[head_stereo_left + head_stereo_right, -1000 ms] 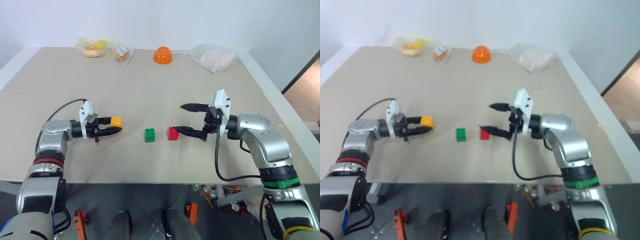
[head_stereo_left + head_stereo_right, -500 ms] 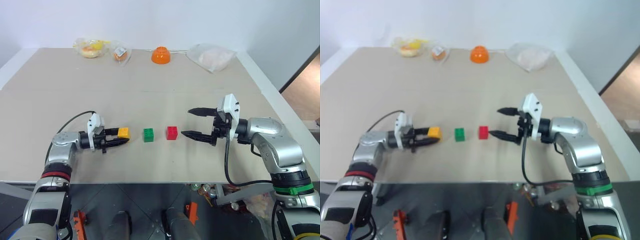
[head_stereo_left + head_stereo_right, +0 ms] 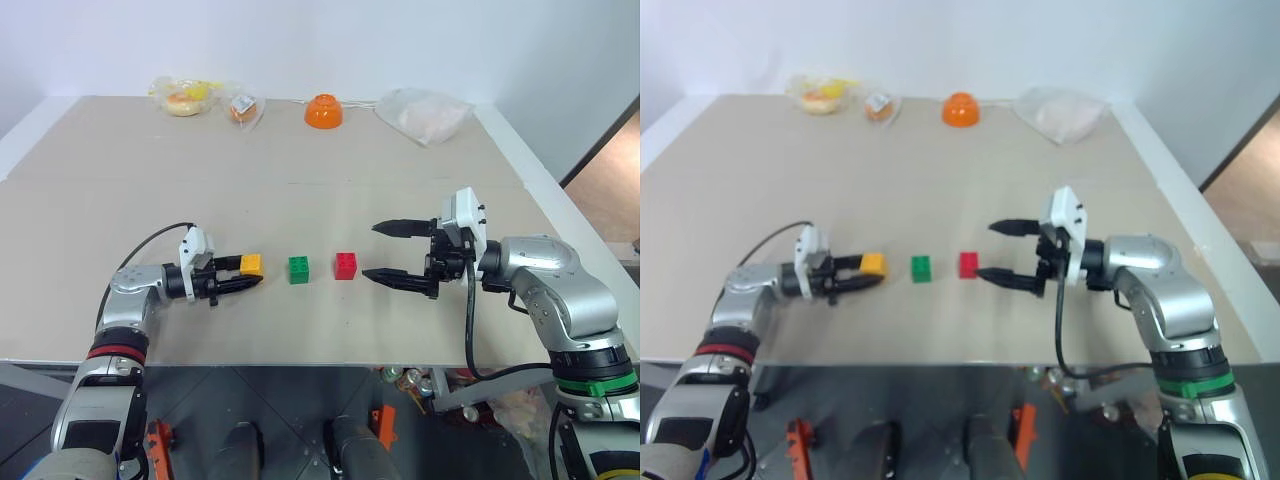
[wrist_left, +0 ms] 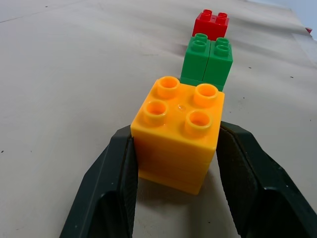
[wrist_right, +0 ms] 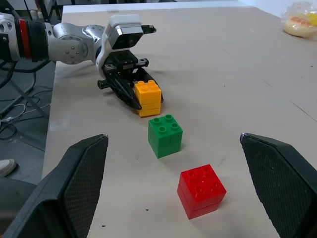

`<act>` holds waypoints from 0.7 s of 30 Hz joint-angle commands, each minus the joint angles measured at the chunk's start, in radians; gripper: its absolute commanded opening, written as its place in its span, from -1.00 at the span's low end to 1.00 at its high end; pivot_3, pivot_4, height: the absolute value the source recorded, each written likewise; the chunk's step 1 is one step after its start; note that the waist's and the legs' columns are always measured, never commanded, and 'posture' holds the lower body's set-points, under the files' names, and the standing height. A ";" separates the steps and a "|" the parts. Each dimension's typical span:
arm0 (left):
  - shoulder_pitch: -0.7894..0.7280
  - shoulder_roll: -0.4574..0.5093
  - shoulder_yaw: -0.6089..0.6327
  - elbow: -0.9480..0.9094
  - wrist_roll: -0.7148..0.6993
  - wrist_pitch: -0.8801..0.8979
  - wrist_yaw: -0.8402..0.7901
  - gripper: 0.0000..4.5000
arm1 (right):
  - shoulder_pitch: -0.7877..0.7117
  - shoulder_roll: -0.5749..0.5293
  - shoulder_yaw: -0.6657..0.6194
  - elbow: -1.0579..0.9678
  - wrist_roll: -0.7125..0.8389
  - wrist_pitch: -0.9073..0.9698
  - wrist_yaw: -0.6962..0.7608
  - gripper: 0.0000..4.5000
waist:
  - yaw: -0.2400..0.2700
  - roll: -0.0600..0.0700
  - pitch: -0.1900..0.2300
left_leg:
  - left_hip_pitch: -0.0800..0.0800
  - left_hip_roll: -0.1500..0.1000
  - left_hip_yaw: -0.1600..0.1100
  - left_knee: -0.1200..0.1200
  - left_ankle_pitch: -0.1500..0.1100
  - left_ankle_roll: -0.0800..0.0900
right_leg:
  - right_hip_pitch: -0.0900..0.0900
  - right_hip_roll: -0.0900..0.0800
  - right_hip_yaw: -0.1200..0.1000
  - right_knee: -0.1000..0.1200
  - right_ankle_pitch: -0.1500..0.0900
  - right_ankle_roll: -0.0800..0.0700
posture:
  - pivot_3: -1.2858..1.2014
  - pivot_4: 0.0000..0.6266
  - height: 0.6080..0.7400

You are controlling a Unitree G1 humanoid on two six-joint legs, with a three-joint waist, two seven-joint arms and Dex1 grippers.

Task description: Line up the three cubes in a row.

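Observation:
Three cubes stand in a line near the table's front edge. My left gripper (image 3: 250, 273) is shut on the yellow-orange cube (image 3: 250, 264), which is down at the table surface at the left end. Its black fingers (image 4: 111, 183) press the cube's two sides (image 4: 179, 130). A small gap separates it from the green cube (image 3: 299, 269), and the red cube (image 3: 346, 265) stands just beyond that. My right gripper (image 3: 371, 251) is wide open a little to the right of the red cube, pointing at it, with nothing between its fingers (image 5: 79, 178).
At the table's far edge are an orange bowl (image 3: 324, 110), a white plastic bag (image 3: 425, 113) and two small bags of food (image 3: 185, 95), (image 3: 245, 107). The table's front edge (image 3: 300, 362) runs close to the cubes.
My left gripper has carried the yellow-orange cube down and to the right, up close to the green cube. The right gripper stays open beside the red cube.

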 commanded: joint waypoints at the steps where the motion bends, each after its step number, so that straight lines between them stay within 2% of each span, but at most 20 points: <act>1: -0.013 0.017 -0.008 0.016 0.001 -0.016 -0.015 -0.22 | 0.003 -0.004 -0.019 -0.029 0.001 -0.017 -0.006 0.97 | 0.000 0.000 0.000 | 0.000 0.000 0.000 0.000 0.000 0.000 | 0.000 0.000 0.000 0.000 0.000 0.000 | 0.03 -0.52 1.00; 9: -0.049 0.027 -0.033 0.083 0.040 -0.086 -0.010 -0.22 | -0.001 0.001 -0.016 -0.023 -0.007 -0.025 -0.012 0.97 | 0.000 0.000 0.000 | 0.000 0.000 0.000 0.000 0.000 0.000 | 0.000 0.000 0.000 0.000 0.000 0.000 | 0.03 -0.52 1.00; 10: -0.057 0.027 -0.032 0.100 0.045 -0.102 -0.002 0.00 | -0.001 0.001 -0.016 -0.022 -0.007 -0.025 -0.013 0.97 | 0.000 0.000 0.000 | 0.000 0.000 0.000 0.000 0.000 0.000 | 0.000 0.000 0.000 0.000 0.000 0.000 | 0.03 -0.52 1.00; 12: -0.067 0.029 -0.029 0.121 0.049 -0.121 0.009 0.28 | -0.002 0.002 -0.016 -0.022 -0.007 -0.025 -0.015 0.97 | 0.000 0.000 0.000 | 0.000 0.000 0.000 0.000 0.000 0.000 | 0.000 0.000 0.000 0.000 0.000 0.000 | 0.03 -0.52 1.00; 13: -0.072 0.030 -0.027 0.132 0.049 -0.129 0.010 0.33 | -0.002 0.002 -0.016 -0.022 -0.008 -0.025 -0.015 0.97 | 0.000 0.000 0.000 | 0.000 0.000 0.000 0.001 0.000 0.000 | 0.000 0.000 0.000 0.000 0.000 0.000 | 0.03 -0.52 1.00; 14: -0.077 0.032 -0.025 0.143 0.051 -0.135 0.010 0.59 | -0.002 0.002 -0.016 -0.021 -0.008 -0.026 -0.016 0.97 | 0.000 0.000 0.000 | 0.000 0.000 0.000 0.001 0.000 0.000 | 0.000 0.000 0.000 0.000 0.000 -0.001 | 0.03 -0.52 1.00; 17: -0.085 0.038 -0.026 0.167 0.056 -0.151 0.008 0.99 | -0.002 0.003 -0.018 -0.021 -0.008 -0.027 -0.017 0.97 | 0.000 0.000 0.000 | 0.001 0.000 0.000 0.002 0.001 0.001 | 0.001 0.000 0.000 0.000 0.001 -0.002 | 0.03 -0.52 1.00; 21: -0.078 0.043 -0.028 0.175 0.068 -0.198 0.025 0.99 | -0.008 0.005 -0.015 -0.014 -0.011 -0.029 -0.017 0.97 | -0.001 0.000 0.000 | 0.001 0.000 0.000 0.002 0.002 0.003 | 0.001 0.000 0.000 0.000 0.002 -0.005 | 0.03 -0.52 1.00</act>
